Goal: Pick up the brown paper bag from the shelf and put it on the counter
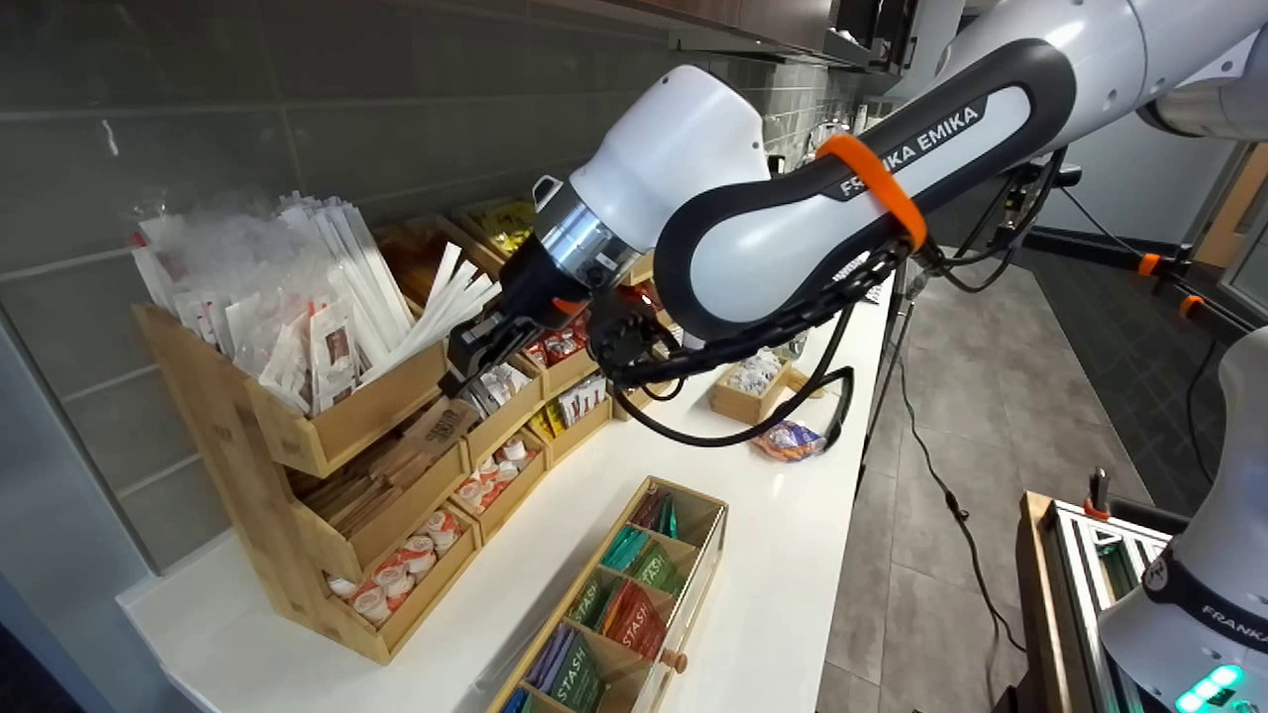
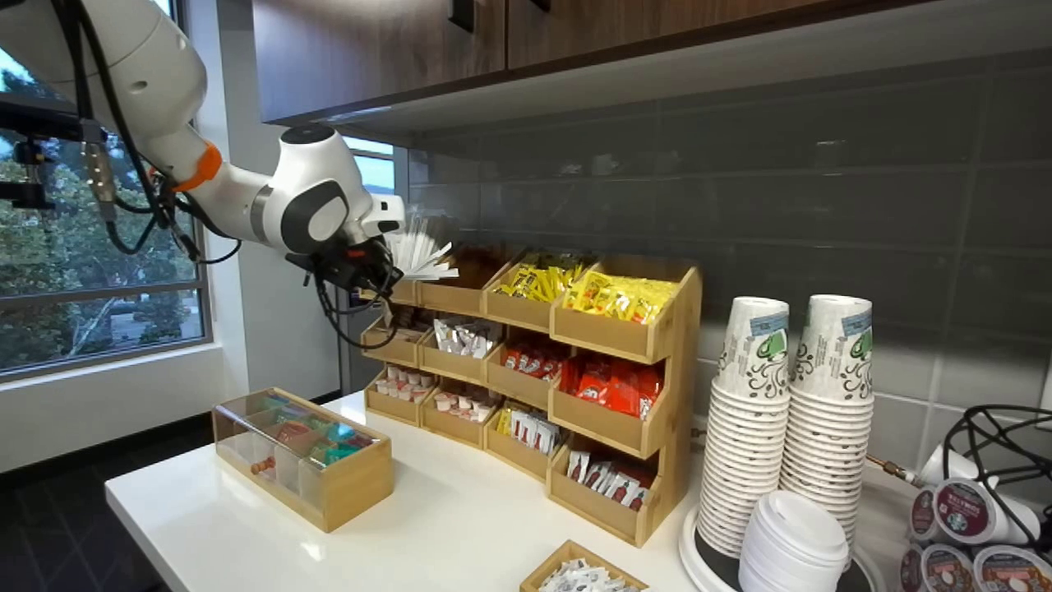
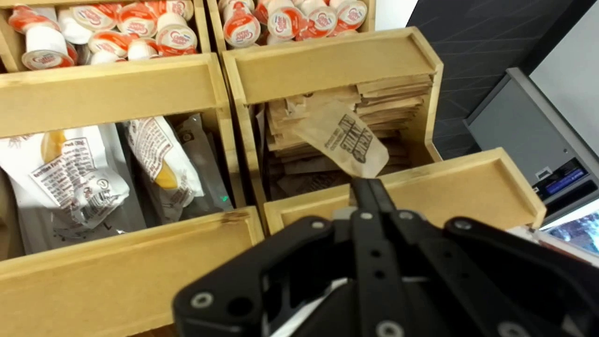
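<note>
A brown paper bag (image 3: 348,138) with dark print is pinched at one end between the fingertips of my gripper (image 3: 366,181), which is shut on it. The bag slants over the middle-tier bin where a stack of similar bags (image 3: 398,100) lies. Whether its far end touches that stack, I cannot tell. In an exterior view the gripper (image 1: 454,381) is at the front of the wooden shelf (image 1: 223,436), with the bag (image 1: 441,426) below its tips. Beneath the shelf runs the white counter (image 1: 763,515). In an exterior view the gripper (image 2: 386,288) appears at the shelf's far end.
Above the bag bin, a top bin (image 1: 367,401) holds white packets and stirrers. Creamer cups (image 1: 406,564) fill the bin below. A divided tea box (image 2: 362,485) stands on the counter before the shelf. Stacked paper cups (image 2: 744,460) rise beside it, and cabinets (image 2: 394,57) hang overhead.
</note>
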You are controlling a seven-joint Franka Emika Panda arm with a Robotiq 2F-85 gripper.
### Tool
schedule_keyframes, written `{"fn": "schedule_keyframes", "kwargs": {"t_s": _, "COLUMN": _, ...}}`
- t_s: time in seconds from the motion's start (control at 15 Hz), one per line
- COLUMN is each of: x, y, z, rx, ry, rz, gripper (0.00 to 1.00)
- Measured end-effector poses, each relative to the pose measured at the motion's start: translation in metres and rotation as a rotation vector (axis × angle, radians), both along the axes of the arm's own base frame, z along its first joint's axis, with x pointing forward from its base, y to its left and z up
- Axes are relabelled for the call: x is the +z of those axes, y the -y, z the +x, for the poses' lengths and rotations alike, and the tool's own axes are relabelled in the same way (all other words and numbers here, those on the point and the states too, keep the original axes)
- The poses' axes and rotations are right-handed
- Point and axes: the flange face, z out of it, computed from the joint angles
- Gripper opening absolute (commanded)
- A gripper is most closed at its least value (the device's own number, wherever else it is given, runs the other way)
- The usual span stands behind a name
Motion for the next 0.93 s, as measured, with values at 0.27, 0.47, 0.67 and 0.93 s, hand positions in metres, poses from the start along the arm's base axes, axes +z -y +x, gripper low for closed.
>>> {"fn": "schedule_keyframes", "kwargs": {"t_s": 0.27, "x": -0.01, "y": 0.009, "z": -0.013, "rx": -0.005, "ry": -0.028, "rz": -0.019, "gripper": 0.0}}
{"fn": "schedule_keyframes", "kwargs": {"t_s": 0.47, "x": -0.018, "y": 0.02, "z": -0.024, "rx": -0.013, "ry": -0.051, "rz": -0.036, "gripper": 0.0}}
{"fn": "schedule_keyframes", "kwargs": {"t_s": 0.67, "x": -0.022, "y": 0.041, "z": -0.035, "rx": -0.037, "ry": -0.07, "rz": -0.056, "gripper": 0.0}}
{"fn": "schedule_keyframes", "kwargs": {"t_s": 0.93, "x": -0.023, "y": 0.084, "z": -0.046, "rx": -0.097, "ry": -0.086, "rz": -0.079, "gripper": 0.0}}
